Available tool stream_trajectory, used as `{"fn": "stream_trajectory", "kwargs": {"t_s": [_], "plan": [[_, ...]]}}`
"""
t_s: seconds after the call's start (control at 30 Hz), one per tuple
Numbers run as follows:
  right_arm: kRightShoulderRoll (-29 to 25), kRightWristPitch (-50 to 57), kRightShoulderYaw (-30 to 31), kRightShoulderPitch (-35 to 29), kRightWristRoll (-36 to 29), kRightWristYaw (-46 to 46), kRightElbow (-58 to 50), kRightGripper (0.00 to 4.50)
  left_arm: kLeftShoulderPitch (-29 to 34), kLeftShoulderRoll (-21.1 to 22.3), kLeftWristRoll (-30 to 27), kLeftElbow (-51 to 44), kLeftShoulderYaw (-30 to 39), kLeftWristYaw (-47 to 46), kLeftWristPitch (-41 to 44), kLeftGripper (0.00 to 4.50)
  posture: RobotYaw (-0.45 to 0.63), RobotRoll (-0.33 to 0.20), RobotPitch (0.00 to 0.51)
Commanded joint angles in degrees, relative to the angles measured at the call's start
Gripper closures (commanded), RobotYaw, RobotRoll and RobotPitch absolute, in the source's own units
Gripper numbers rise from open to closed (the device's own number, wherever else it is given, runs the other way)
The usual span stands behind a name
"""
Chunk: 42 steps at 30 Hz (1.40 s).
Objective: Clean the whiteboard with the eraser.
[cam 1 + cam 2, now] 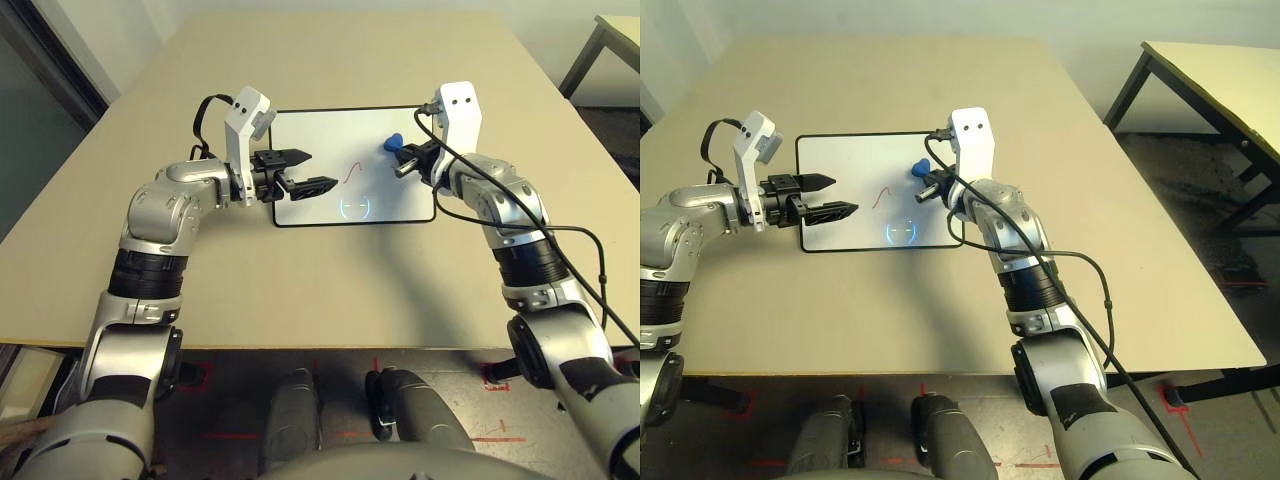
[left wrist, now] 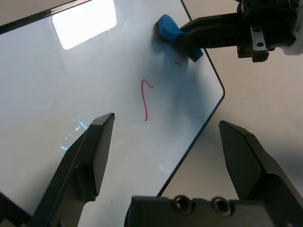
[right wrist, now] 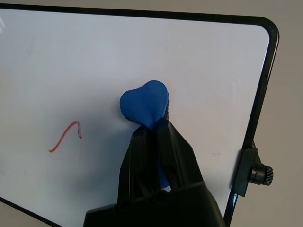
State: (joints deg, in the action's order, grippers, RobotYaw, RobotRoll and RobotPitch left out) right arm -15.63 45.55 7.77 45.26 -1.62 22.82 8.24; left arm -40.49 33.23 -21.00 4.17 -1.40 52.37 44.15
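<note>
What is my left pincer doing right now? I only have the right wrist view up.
Observer: The left pincer is open and held over the left part of the whiteboard, fingers pointing toward the board's middle.
Operator: Are there any marks besides the red stroke?
Observer: The faint blue smiley isn't a mark but a reflection of the robot's lit face; it sits by the board's near edge, nearer the robot than the red stroke and the eraser.
</note>
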Motion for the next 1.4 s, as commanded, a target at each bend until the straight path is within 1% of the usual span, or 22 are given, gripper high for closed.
{"fn": "stream_trajectory", "kwargs": {"t_s": [0.03,0.23,0.4,0.6,0.87,0.97,1.2,1.3,1.4], "plan": [[0.4,3.8,1.4,-4.5,0.6,-0.7,0.9,4.46,0.5,0.4,-0.4,-1.0,-0.7,0.3,0.5,0.0,0.0,0.0,0.124],[2.3,6.1,3.7,-8.8,0.5,-0.7,-3.3,4.46,0.5,0.6,-0.4,-1.1,-0.6,0.3,0.6,0.0,0.0,0.0,0.131],[3.0,6.6,4.9,-9.7,0.6,-0.4,-3.8,4.46,0.5,0.7,-0.4,-1.2,-0.6,0.4,0.7,0.0,0.0,0.0,0.133],[2.2,5.6,3.9,-8.3,0.7,-0.5,-2.4,4.46,0.6,0.8,-0.5,-1.5,-0.5,0.3,1.1,0.0,0.0,0.0,0.136],[1.3,2.3,-0.8,-3.3,1.0,-3.2,2.1,4.46,0.8,0.8,-0.6,-1.9,-0.5,0.3,1.5,0.0,0.0,0.0,0.14],[1.6,1.8,-1.6,-2.4,0.8,-3.9,2.6,4.46,0.9,0.9,-0.8,-1.9,-0.7,0.3,1.6,0.0,0.0,0.0,0.141],[4.1,2.5,0.6,-2.2,0.2,-3.3,1.8,4.46,1.1,0.9,-1.0,-1.9,-0.9,0.2,1.4,0.0,0.0,0.0,0.141],[6.1,3.3,2.3,-2.6,0.2,-3.3,0.9,4.46,1.3,1.0,-1.0,-1.8,-0.9,0.2,1.4,0.0,0.0,0.0,0.142],[9.2,3.7,4.8,-2.2,0.2,-2.8,1.4,4.46,1.8,1.8,-0.8,-1.3,-0.5,0.4,1.0,0.0,0.01,0.0,0.143]]}}
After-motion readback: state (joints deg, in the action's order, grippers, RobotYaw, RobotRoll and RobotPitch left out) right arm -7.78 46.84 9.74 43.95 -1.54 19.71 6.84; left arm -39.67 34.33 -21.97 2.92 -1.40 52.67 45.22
